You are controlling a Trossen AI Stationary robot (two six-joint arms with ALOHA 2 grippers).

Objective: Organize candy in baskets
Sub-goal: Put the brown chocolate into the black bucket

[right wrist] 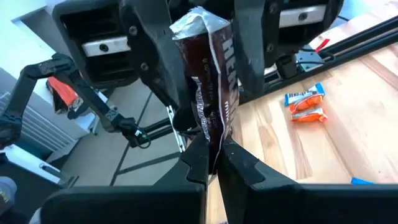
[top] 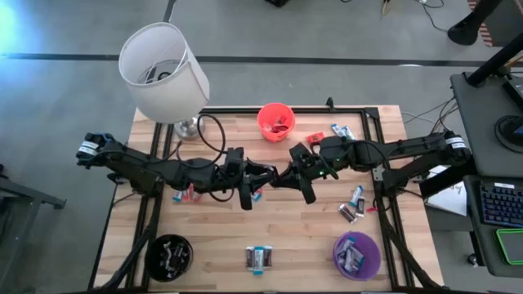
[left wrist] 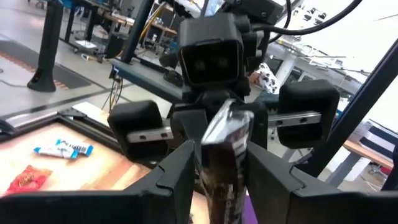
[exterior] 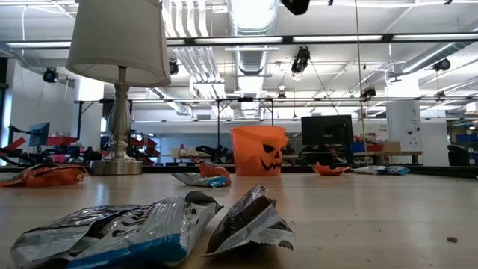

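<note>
A dark brown candy (left wrist: 227,149) (right wrist: 208,81) hangs in the air over the table's middle, between my two grippers. My left gripper (top: 268,174) (left wrist: 221,177) comes from the table's left and my right gripper (top: 288,173) (right wrist: 213,165) from its right. Both are shut on this candy. The orange basket (top: 276,121) (exterior: 258,149) stands at the far middle, the purple basket (top: 356,255) at the near right, the black basket (top: 169,255) at the near left. Each holds candy. My left gripper pinches the candy's two long sides (left wrist: 214,168) between its fingers (right wrist: 249,50), on the half toward the table's left. The fingers point level from the left and lie along the candy, which is clear of the table. My right gripper pinches the candy's other end (right wrist: 214,140) between its two closely shut fingers. They come level from the table's right and lie along the candy. The candy sticks out beyond the fingertips toward my left gripper, its crimped silver end (right wrist: 193,22) farthest away.
A white lamp (top: 163,73) (exterior: 119,45) stands at the far left corner. Loose candies lie near the front edge (top: 259,259), at the right (top: 351,204), at the far right (top: 341,131) and under the left arm (top: 184,196). A black frame edges the table.
</note>
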